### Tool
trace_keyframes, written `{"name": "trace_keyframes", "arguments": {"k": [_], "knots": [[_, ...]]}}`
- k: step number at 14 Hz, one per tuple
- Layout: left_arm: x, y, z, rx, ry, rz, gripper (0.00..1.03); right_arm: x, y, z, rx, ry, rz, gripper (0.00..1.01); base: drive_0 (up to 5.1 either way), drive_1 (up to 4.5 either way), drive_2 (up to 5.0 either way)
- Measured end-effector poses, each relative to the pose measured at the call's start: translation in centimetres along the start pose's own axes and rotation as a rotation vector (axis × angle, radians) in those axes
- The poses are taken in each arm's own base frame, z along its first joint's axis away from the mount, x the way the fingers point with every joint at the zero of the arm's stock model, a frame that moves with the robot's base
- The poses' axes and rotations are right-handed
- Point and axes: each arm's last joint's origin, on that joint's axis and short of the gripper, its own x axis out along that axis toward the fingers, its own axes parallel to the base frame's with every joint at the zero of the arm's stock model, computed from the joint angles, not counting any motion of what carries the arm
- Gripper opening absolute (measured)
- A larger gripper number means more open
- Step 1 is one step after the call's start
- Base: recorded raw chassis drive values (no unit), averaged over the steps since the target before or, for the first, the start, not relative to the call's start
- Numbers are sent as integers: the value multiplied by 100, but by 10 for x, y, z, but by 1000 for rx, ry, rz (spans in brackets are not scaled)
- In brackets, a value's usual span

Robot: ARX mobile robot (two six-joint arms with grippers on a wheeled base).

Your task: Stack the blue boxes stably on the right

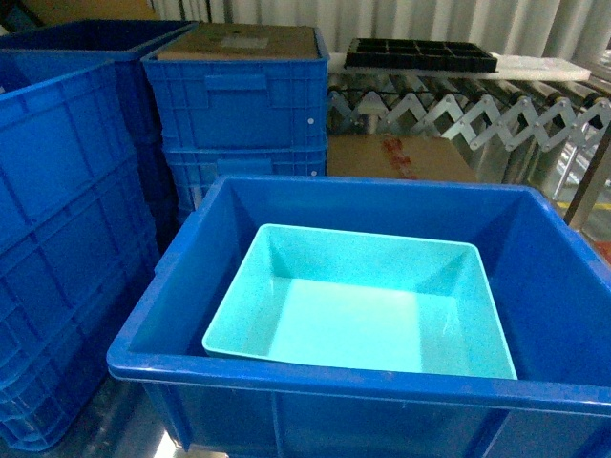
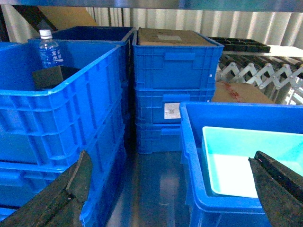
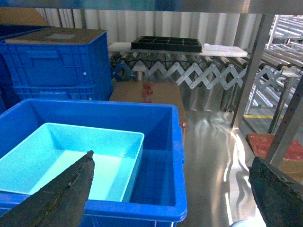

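A light turquoise-blue box (image 1: 368,305) lies tilted inside a large dark blue crate (image 1: 554,258) at the centre of the head view. It shows again as a pale tub (image 2: 246,161) in the left wrist view and as the same tub (image 3: 71,158) in the right wrist view. My left gripper (image 2: 170,189) hangs open over the floor gap left of the crate, holding nothing. My right gripper (image 3: 173,189) is open in front of the crate's right end, also holding nothing. Neither gripper appears in the head view.
Stacked dark blue crates (image 1: 239,105) stand behind, and taller ones (image 1: 57,229) on the left, one holding a water bottle (image 2: 49,49). A cardboard box (image 1: 396,157), a roller conveyor (image 1: 477,114) with a black tray (image 1: 420,54) and a metal post (image 3: 253,66) lie at the right.
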Motion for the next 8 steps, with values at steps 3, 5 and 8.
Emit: {"name": "trace_keyframes", "arguments": {"k": [3,5,8], "knots": [[0,0,0,0,0,0,98,0,0,0,0,0,0,98,0,0,0],[0,0,0,0,0,0,98,0,0,0,0,0,0,98,0,0,0],[0,0,0,0,0,0,98,0,0,0,0,0,0,98,0,0,0]]}}
